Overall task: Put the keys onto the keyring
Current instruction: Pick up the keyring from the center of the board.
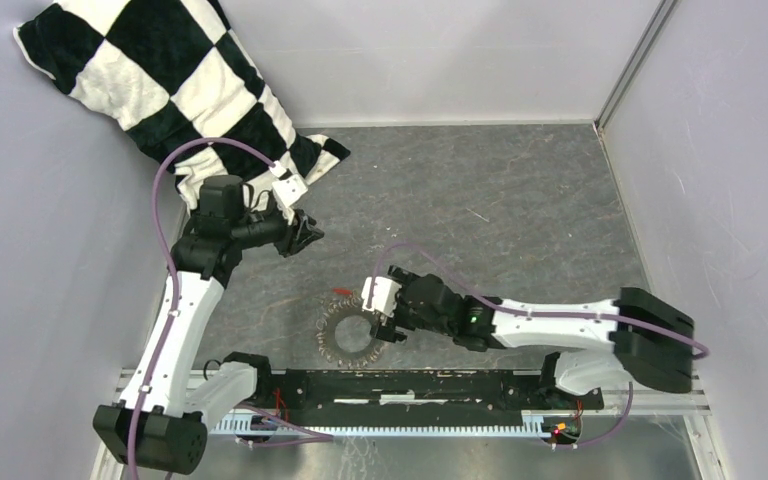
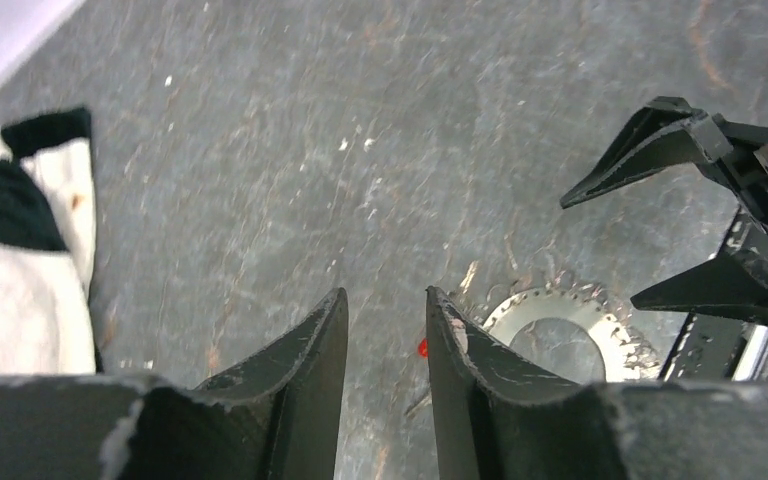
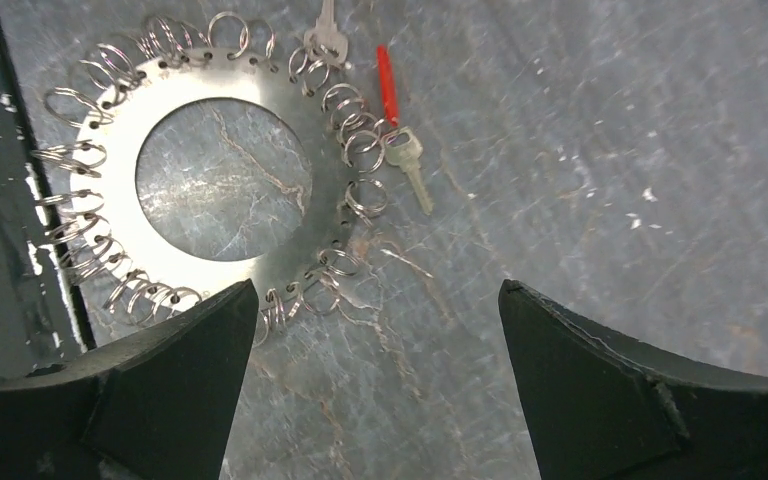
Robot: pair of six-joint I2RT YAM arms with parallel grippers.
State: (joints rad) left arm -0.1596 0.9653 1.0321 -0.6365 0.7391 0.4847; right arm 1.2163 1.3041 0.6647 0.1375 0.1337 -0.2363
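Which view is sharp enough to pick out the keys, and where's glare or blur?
Right wrist: sharpest; keys and red tag crisp beside the keyring, mild sheen on its plate. Left wrist: soft throughout, keyring washed out by glare, keys not resolvable. Top external: even light, faint shadows, keyring too small to show keys.
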